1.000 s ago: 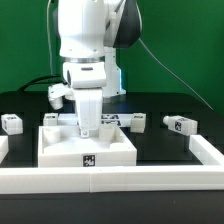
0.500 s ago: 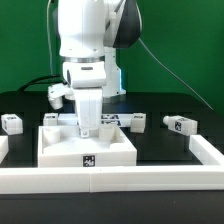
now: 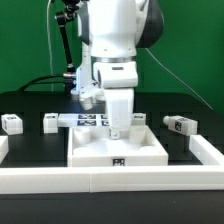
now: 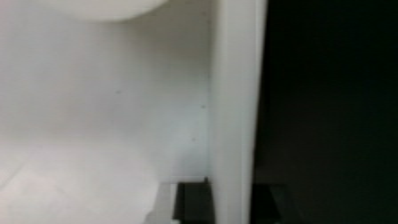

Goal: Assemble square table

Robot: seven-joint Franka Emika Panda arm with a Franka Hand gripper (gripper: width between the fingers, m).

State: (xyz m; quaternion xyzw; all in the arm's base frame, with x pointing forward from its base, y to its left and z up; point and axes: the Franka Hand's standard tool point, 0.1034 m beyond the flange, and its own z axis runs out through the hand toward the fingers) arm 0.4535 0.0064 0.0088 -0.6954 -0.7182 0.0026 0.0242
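Observation:
The white square table top lies flat on the black table with a tag on its front wall. My gripper reaches down to its far rim, and its fingers straddle that rim. In the wrist view the rim runs between my two dark fingertips, which are shut on it, beside the top's white inner floor. Short white legs lie loose: one at the exterior view's far left, one nearer, one behind the top and one at the right.
The long white border rail runs along the front and up the exterior view's right side. The marker board lies flat behind the top. A black cable stand rises at the back left.
My arm has moved toward the exterior view's right, and the table top has slid right with it. The loose legs have stayed in place.

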